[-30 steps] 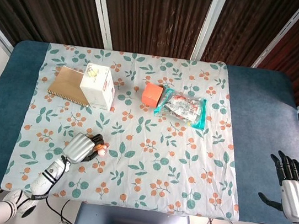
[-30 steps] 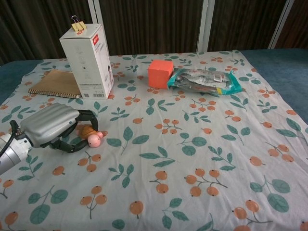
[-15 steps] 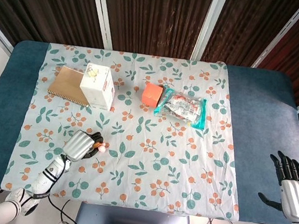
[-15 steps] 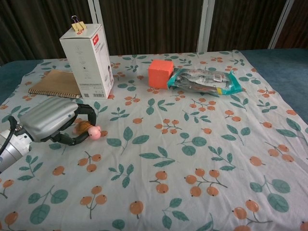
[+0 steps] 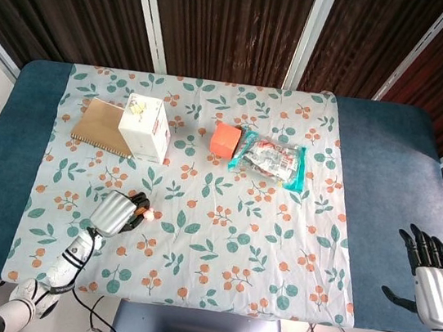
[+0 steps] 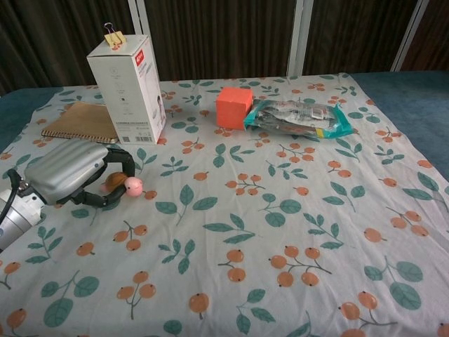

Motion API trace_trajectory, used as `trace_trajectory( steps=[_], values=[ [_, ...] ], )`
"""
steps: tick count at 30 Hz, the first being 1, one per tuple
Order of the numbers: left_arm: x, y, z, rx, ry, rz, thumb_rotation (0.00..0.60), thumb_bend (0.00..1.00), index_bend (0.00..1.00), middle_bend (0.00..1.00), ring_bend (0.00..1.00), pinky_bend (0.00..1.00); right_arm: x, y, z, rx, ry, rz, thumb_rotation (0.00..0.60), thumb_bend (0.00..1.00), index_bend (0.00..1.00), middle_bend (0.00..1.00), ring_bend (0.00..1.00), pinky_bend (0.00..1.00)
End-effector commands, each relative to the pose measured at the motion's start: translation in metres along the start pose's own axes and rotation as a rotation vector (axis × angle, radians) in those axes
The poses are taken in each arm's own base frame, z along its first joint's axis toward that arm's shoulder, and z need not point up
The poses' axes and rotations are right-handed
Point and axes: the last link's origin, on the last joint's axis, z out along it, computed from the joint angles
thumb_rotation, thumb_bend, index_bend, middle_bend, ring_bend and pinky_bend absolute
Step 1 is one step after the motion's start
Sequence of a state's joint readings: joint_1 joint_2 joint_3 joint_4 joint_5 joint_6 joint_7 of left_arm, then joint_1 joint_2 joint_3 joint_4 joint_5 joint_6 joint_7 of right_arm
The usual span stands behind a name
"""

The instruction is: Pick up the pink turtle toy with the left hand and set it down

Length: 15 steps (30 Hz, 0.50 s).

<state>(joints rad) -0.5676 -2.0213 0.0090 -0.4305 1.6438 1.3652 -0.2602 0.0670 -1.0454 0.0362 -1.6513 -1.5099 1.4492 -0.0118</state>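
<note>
The left hand [image 6: 66, 175] has its dark fingers [image 6: 116, 163] curled around the pink turtle toy [image 6: 126, 185] — the pink head pokes out just past the fingertips on the side toward the middle of the cloth, the brown shell tucked inside the curl. Compared with a second ago, hand and toy sit higher in the chest view and the hand has drawn a little toward the white carton [image 6: 128, 88]; the toy's head, which was down at the cloth then, now shows a thin shadow beneath it. I judge the turtle has just come off the floral cloth [image 6: 295, 232] and is being carried, so the pick-up looks done and only the set-down remains. The head view agrees: the left hand [image 5: 114, 213] is over the near-left part of the worktop [image 5: 388, 156] with a spot of pink at its fingertips.

The grip looks shallow, with the toy near the fingertips, so a quick move could let it slip.

Beyond the fingers lie a brown notebook [image 6: 81, 121] and the carton with a yellow binder clip [image 6: 113, 36] on top; farther off toward the centre are an orange cube [image 6: 233, 107] and a teal-edged packet [image 6: 298, 117].

The right hand [image 5: 433, 274] hangs well apart above the worktop's blue right side — fingers spread, holding nothing.
</note>
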Motion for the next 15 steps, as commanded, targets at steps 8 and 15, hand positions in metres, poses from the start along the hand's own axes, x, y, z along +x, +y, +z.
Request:
trace_trajectory(
  steps=[8,15],
  values=[
    [-0.007,-0.010,-0.006,0.005,-0.078,0.042,0.600,0.44,0.41,0.38,0.83,0.88,-0.002,-0.001,0.000,0.003,-0.008,-0.003,0.600,0.21,0.00,0.00,0.00,0.00],
    [0.004,-0.012,-0.015,-0.020,-0.074,0.040,0.600,0.40,0.12,0.08,0.72,0.81,-0.002,-0.001,0.000,0.000,-0.009,-0.005,0.600,0.21,0.00,0.00,0.00,0.00]
  ],
)
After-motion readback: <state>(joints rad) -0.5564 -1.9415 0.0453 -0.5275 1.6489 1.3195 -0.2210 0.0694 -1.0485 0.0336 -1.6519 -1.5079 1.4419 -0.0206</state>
